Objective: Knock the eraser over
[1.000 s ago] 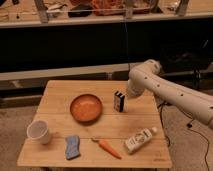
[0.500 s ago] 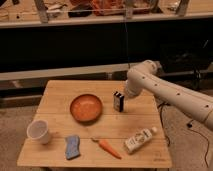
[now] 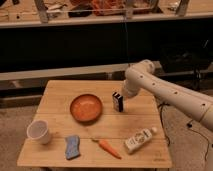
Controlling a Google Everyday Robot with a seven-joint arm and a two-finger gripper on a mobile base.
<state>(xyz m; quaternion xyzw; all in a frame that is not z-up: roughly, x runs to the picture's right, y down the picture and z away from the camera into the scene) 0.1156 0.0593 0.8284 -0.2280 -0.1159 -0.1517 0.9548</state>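
Note:
The eraser (image 3: 118,101), a small black block with a pale stripe, stands upright on the wooden table (image 3: 140,120), right of the orange bowl. My gripper (image 3: 123,94) is at the end of the white arm, right against the eraser's upper right side. The arm reaches in from the right.
An orange bowl (image 3: 86,107) sits mid-table. A white cup (image 3: 39,131) stands at the front left, a blue sponge (image 3: 72,147) and a carrot (image 3: 108,148) lie at the front, and a white bottle (image 3: 139,139) lies at the front right. A dark shelf runs behind the table.
The arm has shifted slightly; the eraser still stands upright in about the same spot.

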